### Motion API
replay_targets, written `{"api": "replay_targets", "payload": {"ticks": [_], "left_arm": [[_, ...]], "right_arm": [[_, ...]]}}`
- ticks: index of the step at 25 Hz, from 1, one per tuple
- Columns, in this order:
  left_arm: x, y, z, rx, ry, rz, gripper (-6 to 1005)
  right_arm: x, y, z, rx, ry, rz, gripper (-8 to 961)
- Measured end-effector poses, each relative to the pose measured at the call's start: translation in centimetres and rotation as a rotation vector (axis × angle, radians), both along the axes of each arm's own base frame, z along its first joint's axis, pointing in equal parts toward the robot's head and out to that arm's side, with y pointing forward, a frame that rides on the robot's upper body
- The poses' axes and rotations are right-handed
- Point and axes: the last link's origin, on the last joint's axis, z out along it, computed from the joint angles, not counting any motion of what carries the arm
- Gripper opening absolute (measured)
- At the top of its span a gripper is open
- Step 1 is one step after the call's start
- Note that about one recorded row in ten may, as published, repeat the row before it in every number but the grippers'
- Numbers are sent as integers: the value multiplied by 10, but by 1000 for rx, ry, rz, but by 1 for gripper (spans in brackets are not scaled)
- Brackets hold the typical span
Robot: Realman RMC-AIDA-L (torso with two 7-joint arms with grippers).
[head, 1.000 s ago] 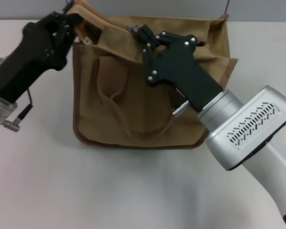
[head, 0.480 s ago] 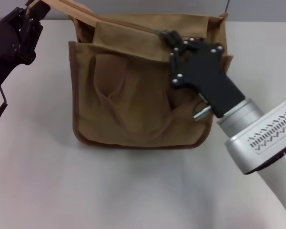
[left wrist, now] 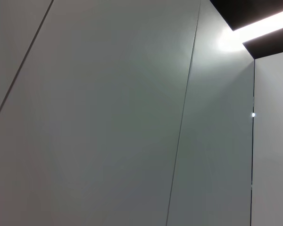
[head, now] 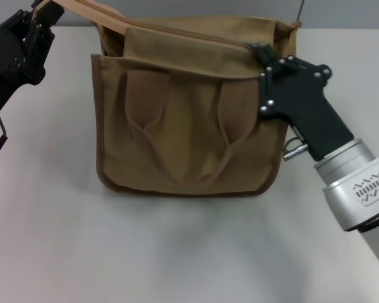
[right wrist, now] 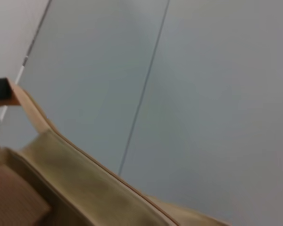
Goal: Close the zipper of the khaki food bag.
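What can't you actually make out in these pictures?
- Zipper pull: head view, hidden behind the right pincer at the khaki food bag's top.
- Left pincer tips: head view, cut off by the top edge at the bag's raised corner.
- Bag's inside: hidden by its front flap.
- Left wrist view: only wall and a ceiling light.

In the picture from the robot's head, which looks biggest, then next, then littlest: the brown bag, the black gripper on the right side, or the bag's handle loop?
1. The khaki food bag looks biggest.
2. The right gripper, counting its whole black body; it may look larger for being nearer the camera.
3. The handle loop looks littlest, though its spread nearly matches the gripper's, so 2 and 3 are close.
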Motion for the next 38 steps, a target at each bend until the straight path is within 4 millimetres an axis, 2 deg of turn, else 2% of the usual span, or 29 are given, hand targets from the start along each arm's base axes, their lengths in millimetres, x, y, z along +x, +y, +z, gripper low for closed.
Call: {"api": "replay_targets", "payload": {"ticks": [9, 16, 19, 23, 28, 33, 36, 37, 38], "left_arm": [[1, 3, 0, 1, 8, 5, 77], [1, 4, -1, -3, 11, 8, 77], [0, 3, -2, -2, 15, 8, 95], [-1, -1, -1, 10, 35, -7, 132], [-7, -6, 1, -23, 98, -13, 177], [-22, -20, 6, -50, 256, -21, 375], [-32, -28, 10, -57, 313, -5, 443], [-38, -33, 13, -58, 339, 9, 465], [-54, -52, 20, -51, 373, 63, 488]], "right_arm": [[15, 0, 14, 67, 29, -59, -5], [30, -5, 39, 68, 232, -45, -6], [38, -6, 48, 7, 315, -26, 167], [44, -3, 52, -98, 372, -5, 255], [46, -4, 56, -112, 388, 8, 365], [46, -6, 54, -126, 388, 10, 488], [44, -8, 52, -155, 399, 21, 540], [44, -9, 52, -169, 406, 29, 539], [44, -12, 54, -198, 421, 51, 539]]}}
